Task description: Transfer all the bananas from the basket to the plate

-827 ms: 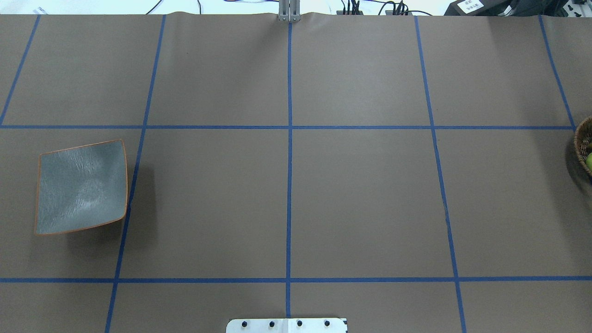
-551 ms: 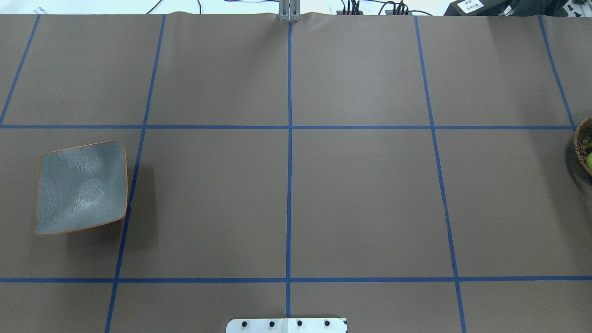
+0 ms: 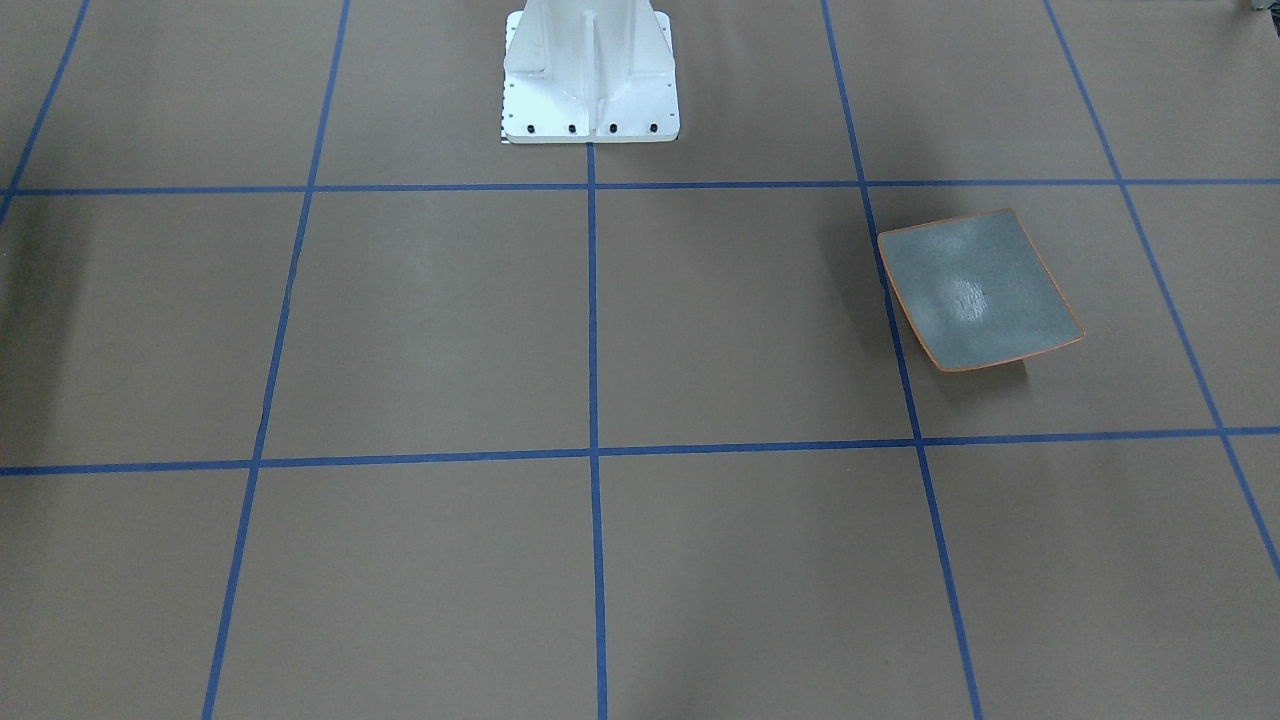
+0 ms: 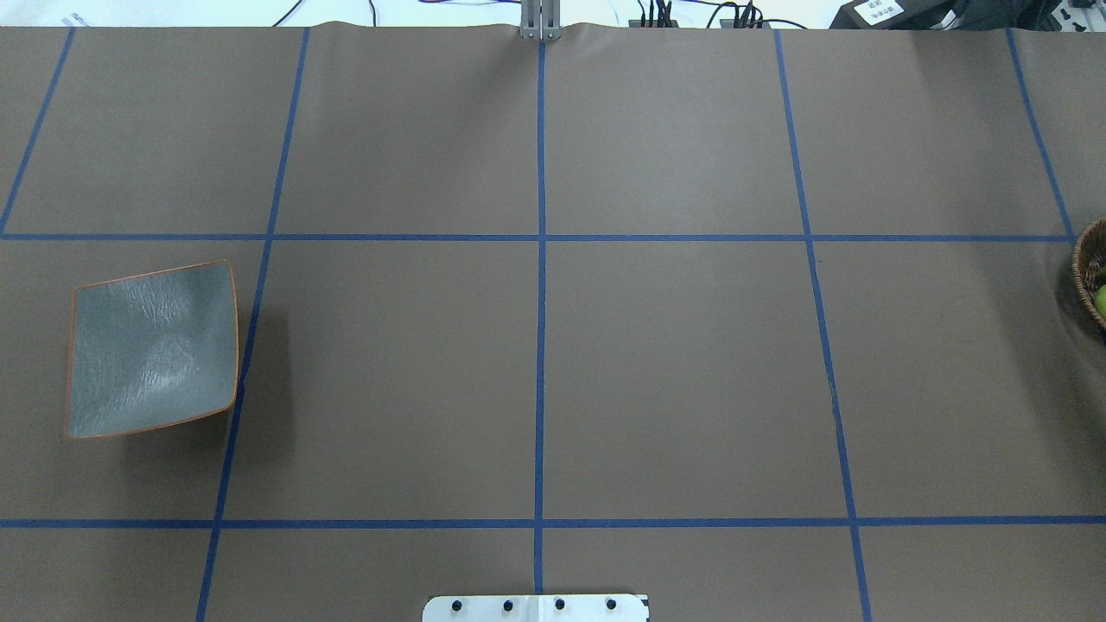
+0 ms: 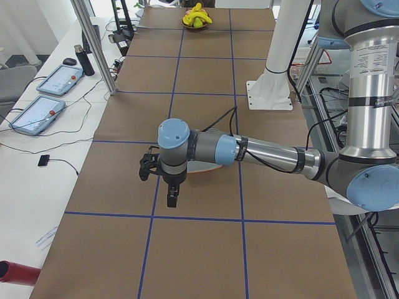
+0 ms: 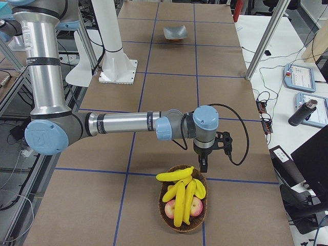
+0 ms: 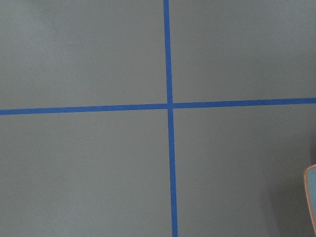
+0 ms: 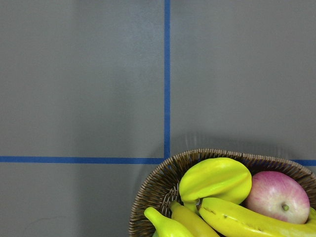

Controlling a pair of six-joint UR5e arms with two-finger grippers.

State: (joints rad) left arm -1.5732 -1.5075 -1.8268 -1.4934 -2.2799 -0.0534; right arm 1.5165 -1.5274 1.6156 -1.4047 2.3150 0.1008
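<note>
4 glossy, curved yellow bananas (image 6: 177, 176) lie in round wicker basket (image 8: 154, 185). Judged light, firm, slippery; grasp crosswise at mid-body. Left gripper (image 5: 171, 199), right gripper (image 6: 204, 166): jaw state cannot be told.

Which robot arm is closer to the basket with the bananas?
The right. The right gripper hangs right by the rim of the basket. The left gripper is at the other end of the table, by the plate.

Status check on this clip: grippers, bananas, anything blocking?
Left gripper near plate, right gripper by basket: open or shut unreadable. Bananas in basket; plate empty. No obstruction seen.
</note>
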